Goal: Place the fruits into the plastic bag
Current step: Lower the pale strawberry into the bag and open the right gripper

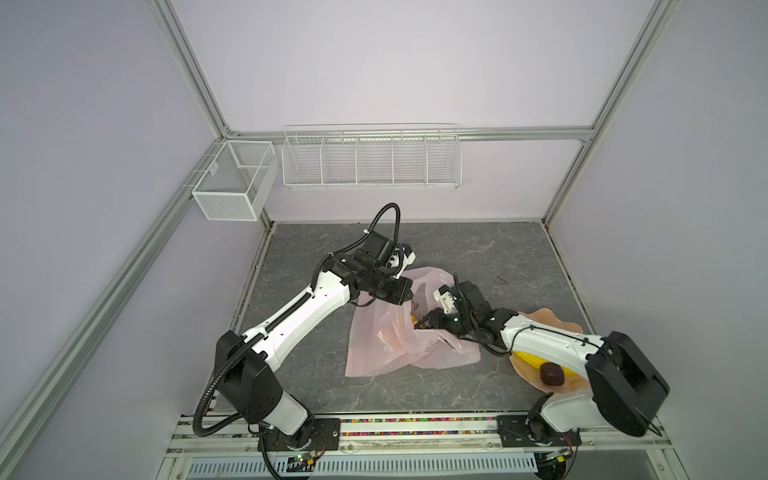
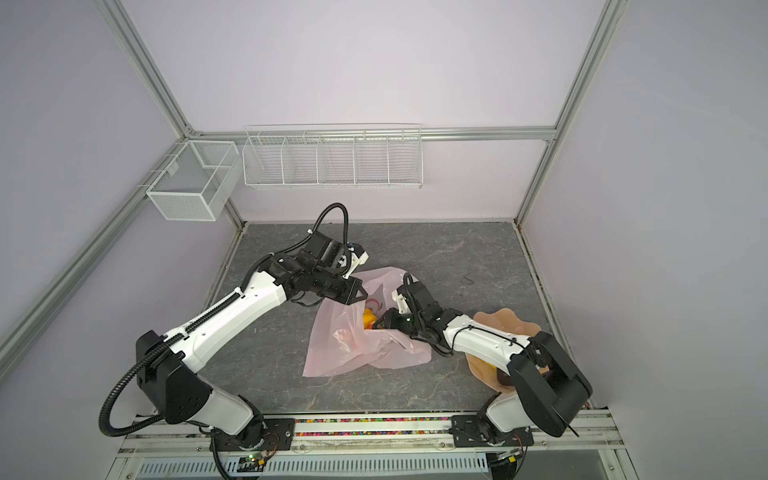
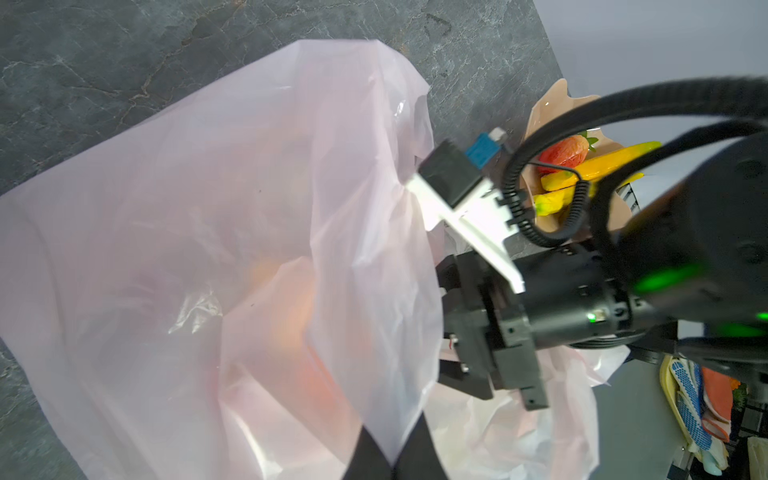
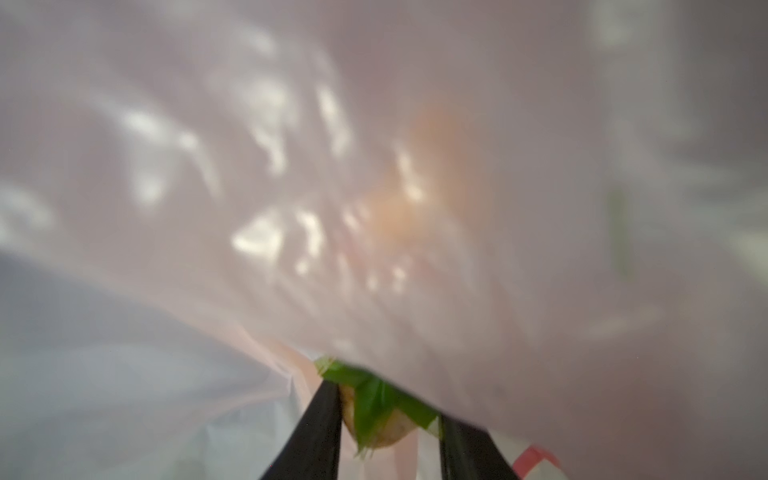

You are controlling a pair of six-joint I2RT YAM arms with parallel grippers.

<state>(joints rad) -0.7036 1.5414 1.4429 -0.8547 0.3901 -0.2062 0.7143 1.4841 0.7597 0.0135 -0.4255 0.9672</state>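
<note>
The pale-pink plastic bag (image 1: 399, 349) (image 2: 353, 353) lies crumpled mid-table, its mouth lifted. My left gripper (image 1: 401, 293) (image 3: 395, 455) is shut on the bag's upper edge, with film pinched between its fingertips. My right gripper (image 1: 419, 323) (image 4: 386, 419) reaches into the mouth, shut on a pale orange fruit with green leaves (image 4: 376, 415). In a top view, a yellow-orange fruit (image 2: 368, 320) shows at those tips. More fruits rest on the peach plate (image 1: 548, 320): yellow bananas (image 3: 598, 166), a red fruit (image 3: 563, 151) and a dark brown one (image 1: 552, 373).
My right forearm (image 1: 540, 340) lies across the plate near the table's right edge. Two white wire baskets (image 1: 232, 178) (image 1: 370, 158) hang on the back and left walls above the table. Bare grey table (image 1: 478, 257) lies behind the bag.
</note>
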